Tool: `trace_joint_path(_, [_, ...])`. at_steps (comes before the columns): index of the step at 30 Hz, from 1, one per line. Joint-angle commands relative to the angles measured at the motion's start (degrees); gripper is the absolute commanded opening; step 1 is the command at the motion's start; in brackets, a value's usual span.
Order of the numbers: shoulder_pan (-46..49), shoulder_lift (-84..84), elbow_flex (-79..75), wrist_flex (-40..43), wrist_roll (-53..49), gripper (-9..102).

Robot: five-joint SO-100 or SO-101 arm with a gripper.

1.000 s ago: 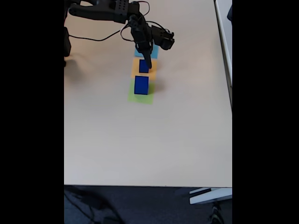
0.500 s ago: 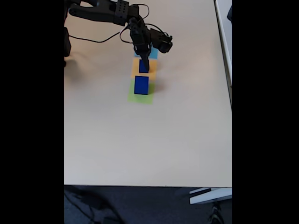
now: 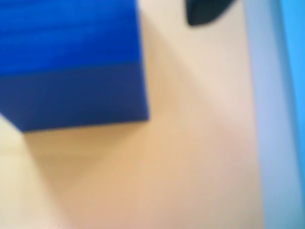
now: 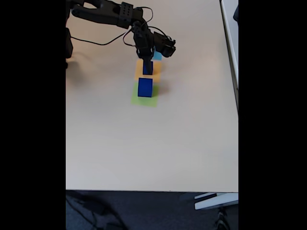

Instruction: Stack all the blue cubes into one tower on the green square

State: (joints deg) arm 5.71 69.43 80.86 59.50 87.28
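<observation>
Count from the fixed view. Blue cubes: two, a larger cube (image 4: 145,87) and a smaller cube (image 4: 147,68). Flat coloured squares: three in one row, a green square (image 4: 137,100), an orange square (image 4: 139,70) and a light-blue square (image 4: 157,56) partly covered by the arm. Robot arms: one arm (image 4: 115,14), black. Tables: one table (image 4: 153,148), pale. The wrist view is blurred; it shows one blue cube (image 3: 71,62) close up and one strip of light-blue square (image 3: 293,95) at its right edge.
</observation>
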Motion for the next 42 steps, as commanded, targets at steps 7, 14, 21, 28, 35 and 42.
trace_joint_path(7, [-0.18,-0.44,0.97,-1.93,0.53,33])
trace_joint_path(14, [0.53,-1.41,1.58,-2.9,0.0,30])
trace_joint_path(21, [1.41,-1.76,1.58,-3.08,-0.88,19])
trace_joint_path(28, [1.67,-2.11,1.14,-3.08,-1.41,4])
trace_joint_path(35, [1.93,-1.41,0.35,-2.99,-3.16,0])
trace_joint_path(42, [2.99,2.81,-5.62,2.9,-7.47,0])
